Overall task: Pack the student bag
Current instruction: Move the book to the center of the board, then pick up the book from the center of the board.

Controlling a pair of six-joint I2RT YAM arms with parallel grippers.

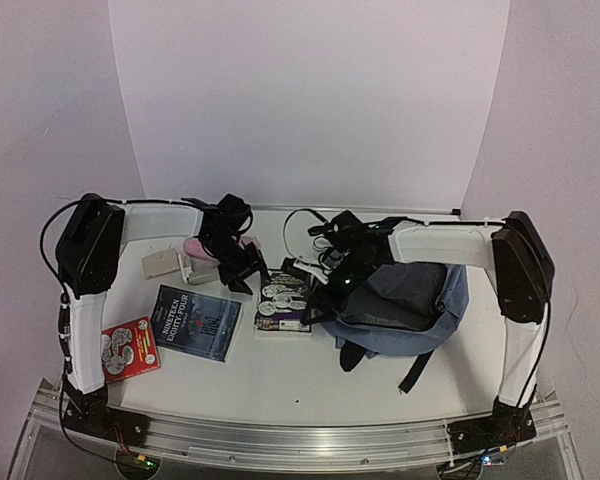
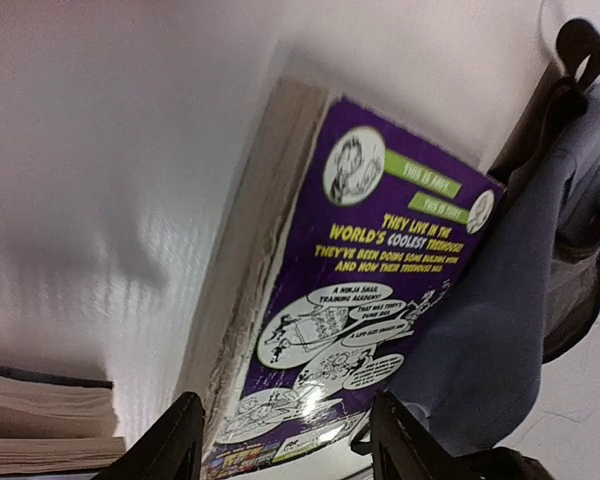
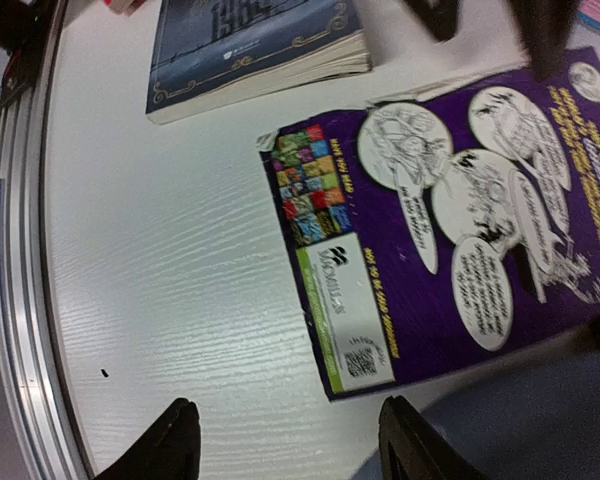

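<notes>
The student bag [image 1: 405, 305] is a blue-grey backpack lying at the right of the table, and its fabric shows in the wrist views too [image 2: 520, 280] [image 3: 545, 420]. A purple comic-style book [image 1: 283, 303] lies flat against its left side. My left gripper [image 1: 242, 274] is at the book's far left corner. In the left wrist view its open jaws [image 2: 285, 445] frame the near end of the book [image 2: 370, 270]. My right gripper [image 1: 325, 286] hovers open [image 3: 290, 445] above bare table, between the book's barcode corner [image 3: 365, 345] and the bag.
A dark blue novel [image 1: 195, 322] lies left of the purple book, and a red booklet [image 1: 130, 348] sits near the left arm's base. A pink pencil case [image 1: 194, 245] and a beige box [image 1: 160, 263] are behind my left arm. The metal rail [image 3: 20, 300] edges the table.
</notes>
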